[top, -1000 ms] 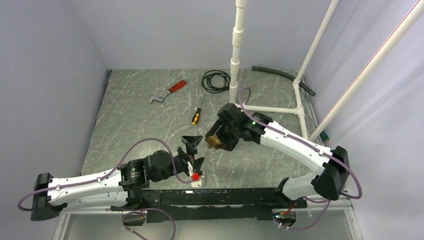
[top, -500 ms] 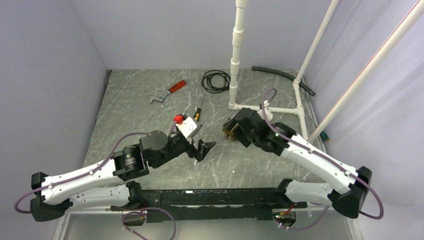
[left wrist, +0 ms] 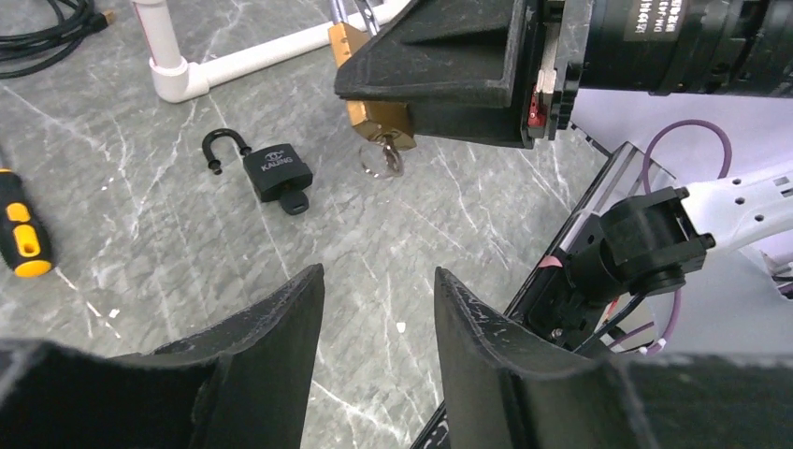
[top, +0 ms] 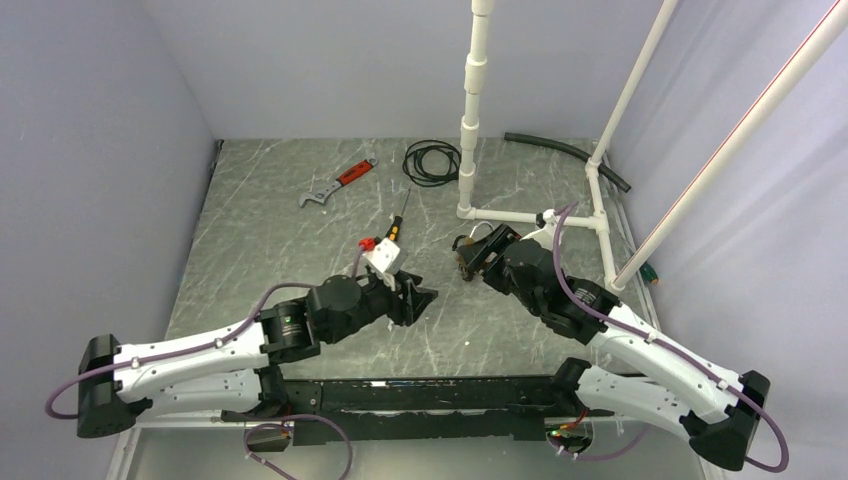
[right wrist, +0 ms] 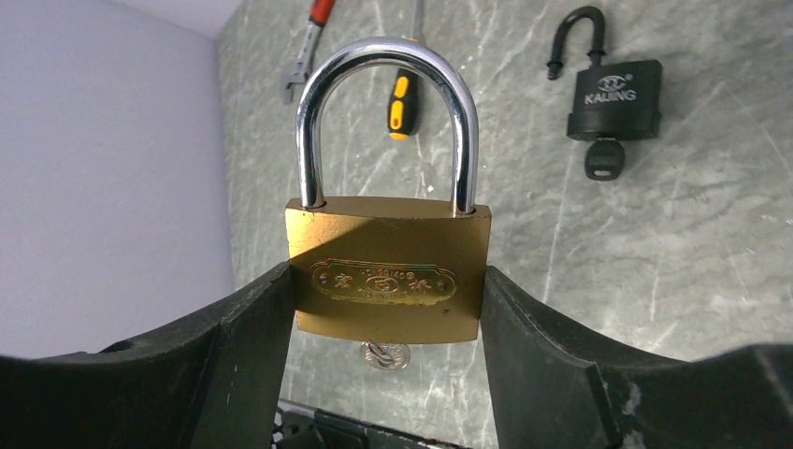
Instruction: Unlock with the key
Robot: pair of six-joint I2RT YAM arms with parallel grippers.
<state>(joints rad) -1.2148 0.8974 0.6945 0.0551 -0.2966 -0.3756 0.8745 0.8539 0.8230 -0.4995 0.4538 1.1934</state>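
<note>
- Brass padlock [right wrist: 388, 281], centre of right wrist view: right jaws pinch its body.
- Left jaws: spread, empty.
- Rigid, heavy, slick; key [left wrist: 391, 145] apparently seated underneath; grip its bow.

Brass lock [right wrist: 388, 290]: gold body, silver shackle. Black lock [right wrist: 612, 98]: matte black, pale lettering. Table [top: 280, 240]: grey marble, white veins. Screwdriver [top: 394, 235]: orange-black handle. Wrench [top: 335, 184]: silver, red grip. Pipes [top: 470, 120] white, cable [top: 431, 162] black.
</note>
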